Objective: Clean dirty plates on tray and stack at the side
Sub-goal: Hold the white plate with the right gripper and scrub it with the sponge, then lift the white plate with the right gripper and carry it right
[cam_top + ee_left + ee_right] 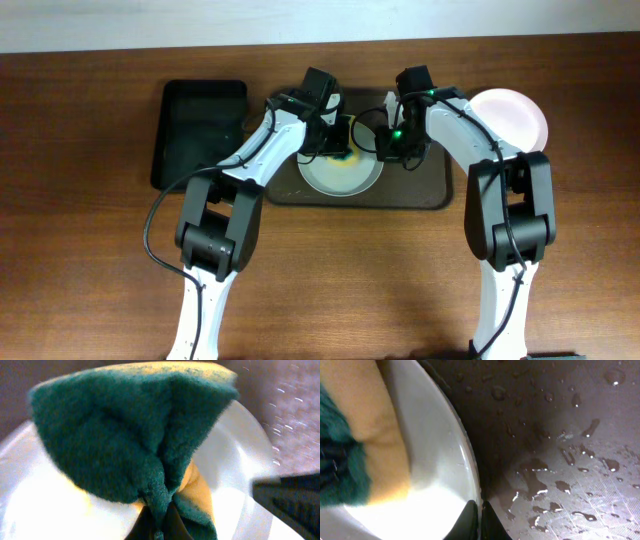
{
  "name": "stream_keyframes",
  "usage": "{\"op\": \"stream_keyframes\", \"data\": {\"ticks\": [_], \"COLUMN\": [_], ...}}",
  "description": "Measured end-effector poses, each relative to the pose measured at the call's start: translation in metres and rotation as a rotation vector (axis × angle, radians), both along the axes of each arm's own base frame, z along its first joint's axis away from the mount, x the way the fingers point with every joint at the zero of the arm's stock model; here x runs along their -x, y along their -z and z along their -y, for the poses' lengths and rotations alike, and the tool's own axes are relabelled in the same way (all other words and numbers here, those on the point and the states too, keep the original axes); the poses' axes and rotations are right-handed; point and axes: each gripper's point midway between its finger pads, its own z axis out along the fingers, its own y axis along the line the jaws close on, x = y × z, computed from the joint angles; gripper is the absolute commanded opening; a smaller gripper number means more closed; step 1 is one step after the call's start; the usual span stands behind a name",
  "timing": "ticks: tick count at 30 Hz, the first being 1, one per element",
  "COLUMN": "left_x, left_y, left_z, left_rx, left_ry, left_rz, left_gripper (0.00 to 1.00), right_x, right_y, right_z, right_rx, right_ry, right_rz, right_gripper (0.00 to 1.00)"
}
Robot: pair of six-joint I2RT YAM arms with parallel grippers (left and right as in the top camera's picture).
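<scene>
Dark green and yellow sponge (115, 430), white plate (340, 178) smeared yellow, brown-grey tray (425, 190), black tray (195, 130), brown woodgrain table (80, 260)

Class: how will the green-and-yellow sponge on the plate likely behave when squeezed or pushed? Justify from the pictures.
Probably soft and floppy: the sponge is folded into a deep crease where the left gripper pinches it. Likely light for its size, since its yellow body looks like foam. Its green scouring face may drag rather than slide on the plate.
</scene>
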Motion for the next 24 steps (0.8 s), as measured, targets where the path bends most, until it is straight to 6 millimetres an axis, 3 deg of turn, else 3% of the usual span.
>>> {"op": "stream_keyframes", "data": {"ticks": [6, 10, 14, 17, 20, 24], "left_x": [-0.031, -0.041, -0.059, -0.076, -0.081, -0.067], "left_y": [-0.003, -0.015, -0.048, -0.077, -0.090, -0.083], "left_z": [-0.055, -0.079, -0.109, -0.126, -0.115, -0.060], "left_rx": [-0.377, -0.559, -0.706, -0.706, -0.579, -0.302], "left_ry": [-0.147, -0.208, -0.296, -0.365, -0.350, -0.207], "left_rz": [0.197, 0.274, 0.358, 0.407, 0.394, 0.289], "left_gripper": [0.00, 0.00, 0.00, 0.00, 0.00, 0.00], "right_x": [-0.001, -0.002, 0.003, 0.002, 0.002, 0.002], "right_y": [-0.001, -0.006, -0.004, -0.003, -0.003, -0.003], "right_z": [-0.004, -0.018, -0.011, -0.004, -0.003, -0.003], "right_rx": [-0.016, -0.052, -0.032, -0.023, -0.019, -0.016], "right_ry": [-0.005, -0.028, -0.019, -0.012, -0.011, -0.013], "right_rz": [0.006, 0.019, -0.006, -0.008, -0.008, -0.007], "right_gripper": [0.04, 0.04, 0.04, 0.04, 0.04, 0.04]}}
